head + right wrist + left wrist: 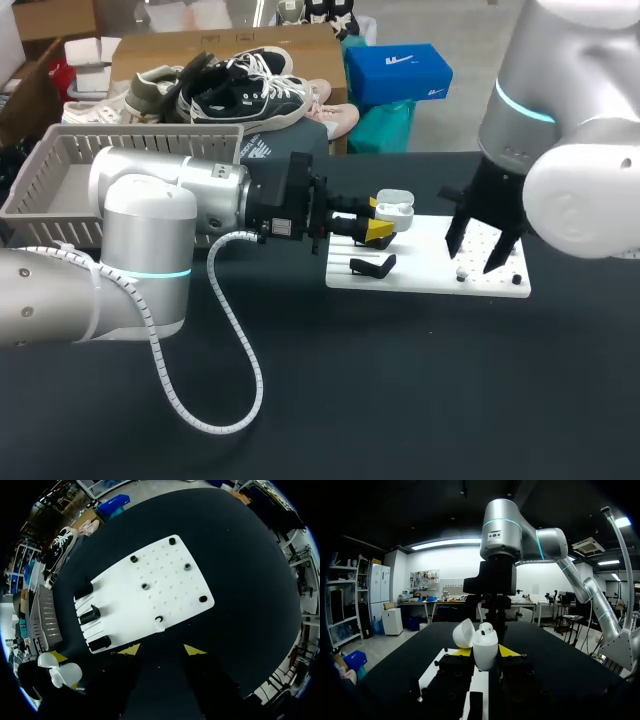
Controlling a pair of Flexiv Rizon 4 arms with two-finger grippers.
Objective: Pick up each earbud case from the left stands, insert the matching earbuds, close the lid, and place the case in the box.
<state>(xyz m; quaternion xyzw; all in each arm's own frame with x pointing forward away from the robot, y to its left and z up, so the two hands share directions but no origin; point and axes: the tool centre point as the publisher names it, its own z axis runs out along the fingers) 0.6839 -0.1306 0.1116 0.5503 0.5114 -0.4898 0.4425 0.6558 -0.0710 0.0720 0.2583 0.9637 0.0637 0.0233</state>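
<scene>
My left gripper [377, 226] is shut on a white earbud case [395, 209], held upright over the left part of the white board [430, 278]. In the left wrist view the case [485, 655] sits between the yellow tips of the left gripper [485, 651], its lid [463, 632] swung open and one earbud [486, 627] seated inside. My right gripper [161, 650] hangs open over the board's right part, just short of a white earbud [159, 626] standing on a peg at the board's near edge. That earbud [461, 270] lies below the right gripper [476, 250].
Black stands [90, 615] line the board's left side, one [372, 265] just below the held case. Several black pegs [145, 586] dot the board's right half. A grey basket [45, 180] stands at the back left. The left arm's white cable [235, 370] loops over the dark table.
</scene>
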